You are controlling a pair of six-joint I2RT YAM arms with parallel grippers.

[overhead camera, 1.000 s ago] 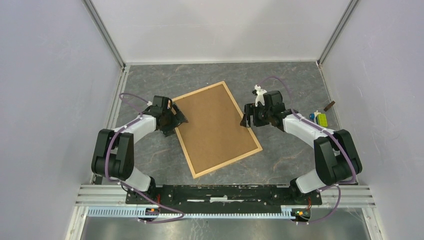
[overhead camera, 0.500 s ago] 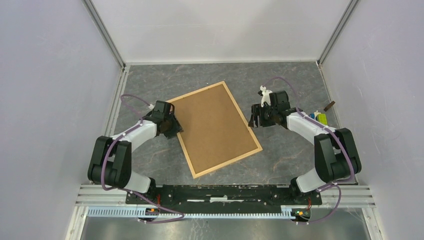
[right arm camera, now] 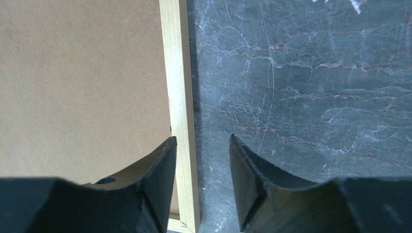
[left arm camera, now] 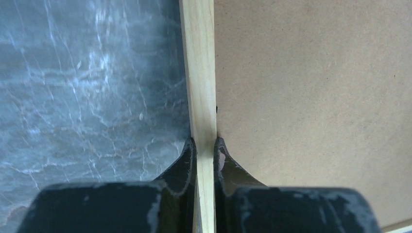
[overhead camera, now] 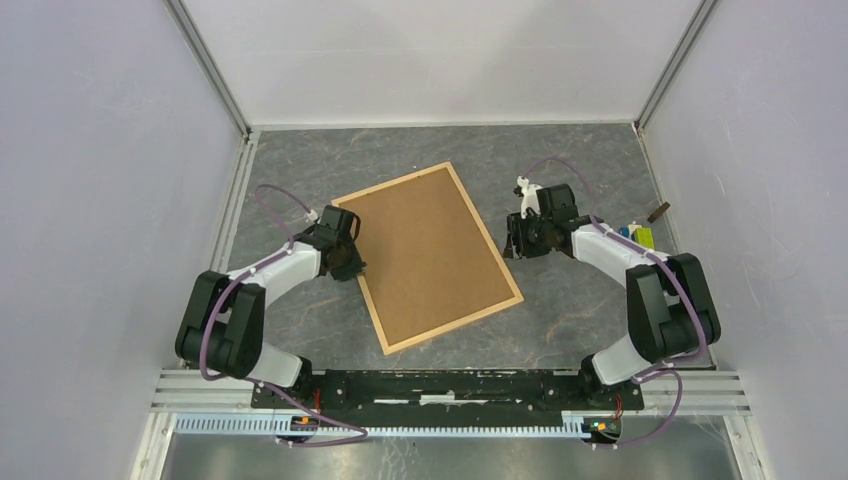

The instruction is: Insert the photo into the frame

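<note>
In the middle of the table (overhead camera: 560,170), the frame (left arm camera: 199,73) lies face down, backing board (overhead camera: 435,255) up.
The left gripper (left arm camera: 205,150) has just clamped its left rail; the right gripper (right arm camera: 201,145) straddles the right rail, narrowing but not yet gripping. The photo is out of sight; a two-handed lift looks likely.

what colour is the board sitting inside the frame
Plain brown backing board, bordered by the light wood frame; clearest in the left wrist view.
</note>
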